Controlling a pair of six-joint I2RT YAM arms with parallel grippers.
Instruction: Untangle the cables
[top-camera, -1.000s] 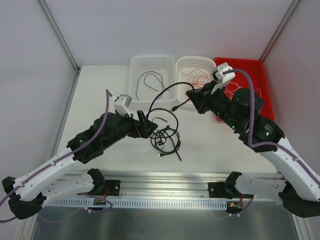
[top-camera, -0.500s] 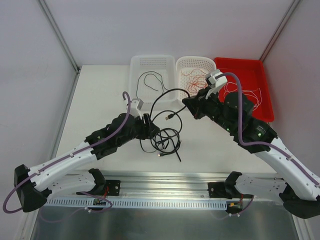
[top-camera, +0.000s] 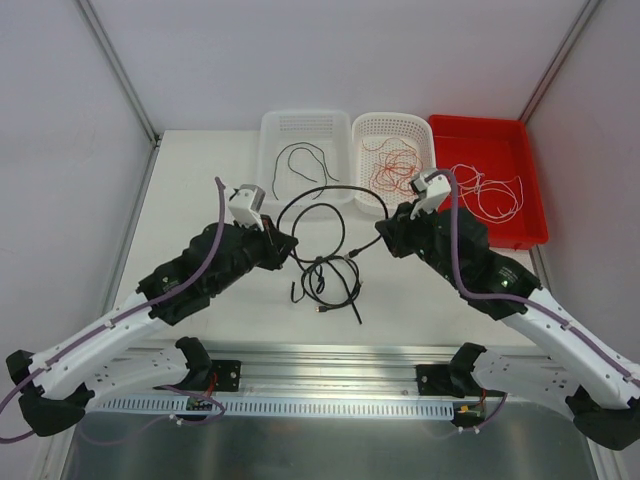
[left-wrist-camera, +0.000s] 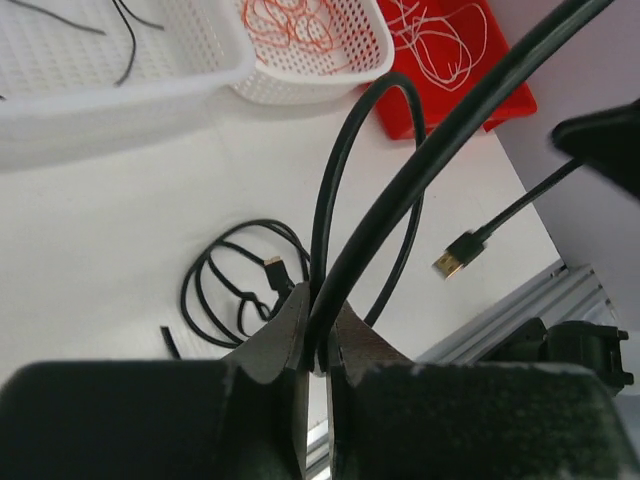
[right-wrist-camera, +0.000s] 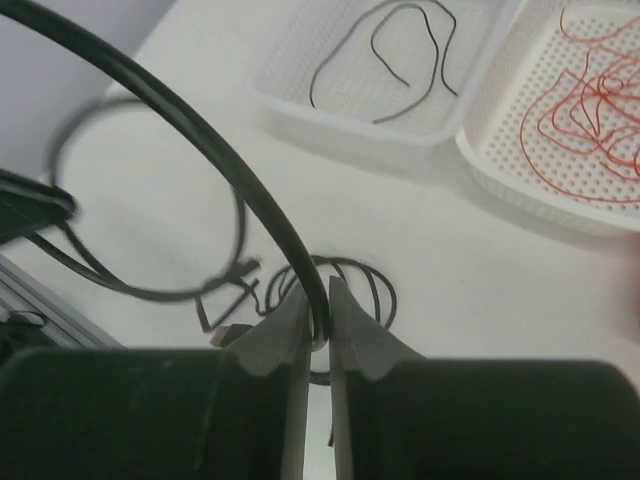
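- Cables (top-camera: 325, 278): black tangle lying between your 2 grippers, toward the bases.
- Black cable (top-camera: 320, 189): 1 arc spanning gripper to gripper, long axis left-to-right.
- Left gripper (top-camera: 288, 247), right gripper (top-camera: 383, 237): each clamped on that arc, about equally near the tangle.

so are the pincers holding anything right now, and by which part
both are shut on a black cable, seemingly the same one: the left pincer and the right pincer each pinch it partway along its length, not at an end
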